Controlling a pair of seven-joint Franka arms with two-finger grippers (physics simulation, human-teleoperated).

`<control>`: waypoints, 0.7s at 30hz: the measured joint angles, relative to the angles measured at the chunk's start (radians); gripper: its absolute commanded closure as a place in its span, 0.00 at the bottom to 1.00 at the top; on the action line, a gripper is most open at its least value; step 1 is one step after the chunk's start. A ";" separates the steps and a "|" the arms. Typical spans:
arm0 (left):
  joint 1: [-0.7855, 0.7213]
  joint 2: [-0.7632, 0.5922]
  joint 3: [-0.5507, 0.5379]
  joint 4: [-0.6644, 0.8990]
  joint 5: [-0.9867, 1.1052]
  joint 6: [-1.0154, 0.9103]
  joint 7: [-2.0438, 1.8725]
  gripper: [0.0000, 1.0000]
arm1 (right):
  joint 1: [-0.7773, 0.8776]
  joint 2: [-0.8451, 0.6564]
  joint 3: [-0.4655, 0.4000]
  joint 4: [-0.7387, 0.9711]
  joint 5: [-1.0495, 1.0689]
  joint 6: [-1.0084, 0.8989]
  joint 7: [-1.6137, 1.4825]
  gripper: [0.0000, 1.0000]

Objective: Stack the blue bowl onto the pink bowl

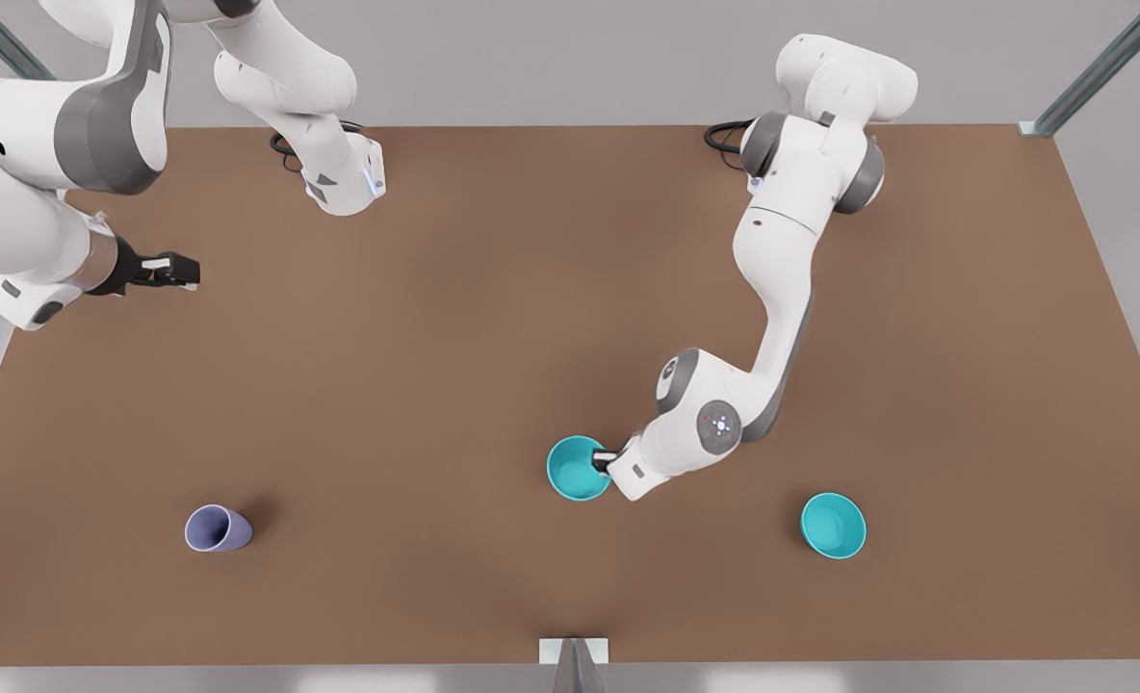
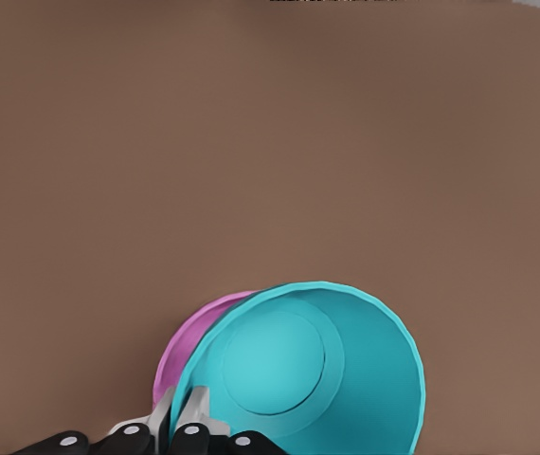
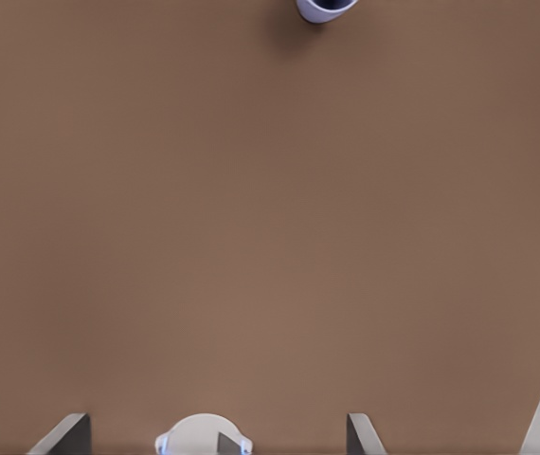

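Note:
My left gripper [image 1: 605, 462] is shut on the rim of the blue bowl [image 1: 577, 468], near the table's front middle. From the left wrist, the blue bowl [image 2: 298, 370] stands upright, its rim pinched between my fingers [image 2: 192, 415]. It covers most of the pink bowl [image 2: 187, 339], which shows only as a magenta crescent beside it. Whether the blue bowl rests in the pink one or hovers just above it, I cannot tell. My right gripper [image 1: 177, 271] waits open, high at the front view's left, with nothing between its fingers.
A lighter teal bowl [image 1: 833, 525] sits on the brown table [image 1: 435, 366] to the front view's right of the held bowl. A lavender-blue cup [image 1: 217, 528] lies at the front left, and the cup [image 3: 325, 8] is far off from the right wrist.

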 measured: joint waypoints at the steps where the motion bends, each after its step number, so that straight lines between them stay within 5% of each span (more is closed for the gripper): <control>1: -0.001 0.000 0.000 -0.002 0.000 0.006 -0.021 0.79 | 0.000 0.000 0.000 0.000 0.000 0.001 -0.002 0.00; 14: -0.002 -0.037 0.006 -0.058 0.049 -0.025 -0.216 0.79 | 0.000 0.008 0.001 0.000 0.001 0.004 -0.020 0.00; 15: -0.002 -0.036 0.005 -0.059 0.047 -0.027 -0.224 0.00 | 0.000 0.009 0.001 0.000 0.001 0.004 -0.021 0.00; 19: -0.003 -0.047 0.009 -0.060 -0.003 -0.025 -0.218 0.00 | 0.001 0.014 0.001 0.000 0.001 0.005 -0.024 0.00; 21: 0.000 -0.141 0.114 -0.061 0.008 -0.113 -0.211 0.00 | 0.002 0.014 0.001 0.000 0.001 0.005 -0.026 0.00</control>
